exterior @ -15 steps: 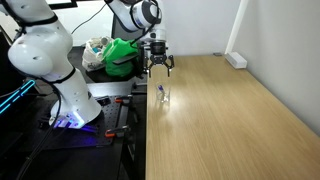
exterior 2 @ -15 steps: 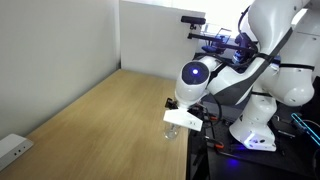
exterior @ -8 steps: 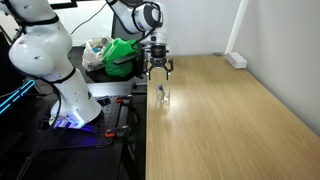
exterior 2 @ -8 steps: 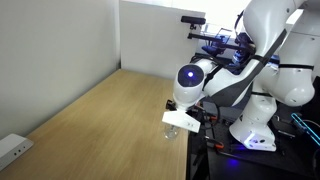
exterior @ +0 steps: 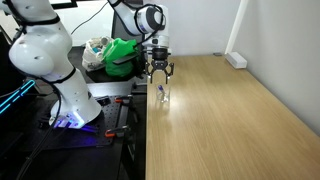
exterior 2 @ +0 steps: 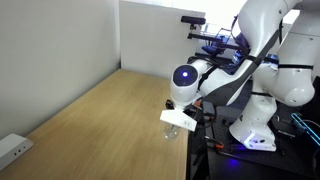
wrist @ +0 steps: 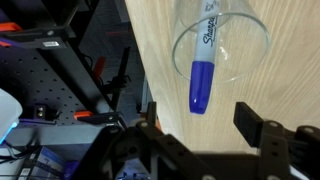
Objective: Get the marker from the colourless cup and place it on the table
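Observation:
The colourless cup [exterior: 161, 96] stands near the left edge of the wood-grain table [exterior: 230, 120]. The blue-purple marker [exterior: 160, 90] stands inside it. In the wrist view the cup [wrist: 250, 55] is seen from above with the marker [wrist: 202, 75] leaning in it, blue cap toward the camera. My gripper [exterior: 159, 72] hangs open just above the cup, empty; its fingers [wrist: 200, 125] straddle the marker's line. In an exterior view the cup shows below the gripper.
A black bench with a green bag [exterior: 122, 55] lies beside the table's left edge. A white power strip [exterior: 236, 60] sits at the far table edge, also in an exterior view [exterior 2: 12, 150]. My own white robot arm [exterior: 50, 60] stands on the bench.
My gripper has come down a little toward the cup. The cup and marker have not moved.

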### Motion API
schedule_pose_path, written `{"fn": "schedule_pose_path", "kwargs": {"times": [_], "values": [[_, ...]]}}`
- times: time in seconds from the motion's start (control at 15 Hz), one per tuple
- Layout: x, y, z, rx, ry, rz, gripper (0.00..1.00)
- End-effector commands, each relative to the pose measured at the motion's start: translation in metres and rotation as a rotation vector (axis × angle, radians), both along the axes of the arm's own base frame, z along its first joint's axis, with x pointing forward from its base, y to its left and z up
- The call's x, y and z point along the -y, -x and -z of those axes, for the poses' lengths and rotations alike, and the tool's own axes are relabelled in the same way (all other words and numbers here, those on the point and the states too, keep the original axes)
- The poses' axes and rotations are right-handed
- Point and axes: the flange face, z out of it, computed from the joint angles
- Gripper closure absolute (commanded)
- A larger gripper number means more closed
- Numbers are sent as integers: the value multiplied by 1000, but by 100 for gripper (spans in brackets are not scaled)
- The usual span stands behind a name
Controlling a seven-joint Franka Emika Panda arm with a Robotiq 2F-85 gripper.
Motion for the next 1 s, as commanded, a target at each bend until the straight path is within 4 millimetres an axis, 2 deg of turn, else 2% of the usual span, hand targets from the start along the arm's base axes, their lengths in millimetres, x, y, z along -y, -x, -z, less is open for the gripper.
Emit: {"fn": "schedule_pose_path", "kwargs": {"times": [0.0, 0.27, 0.33, 0.47, 0.6, 0.8, 0.87, 0.93], "values": [[0, -8, 3, 4, -7, 50, 24], [1, -11, 7, -5, -9, 56, 30], [1, -12, 8, -7, -10, 56, 39], [1, -13, 9, -9, -12, 59, 45], [1, -14, 10, -12, -15, 64, 63], [2, -13, 12, -17, -19, 79, 67], [2, -13, 12, -19, -20, 82, 76], [1, -13, 12, -21, -21, 85, 80]]}}
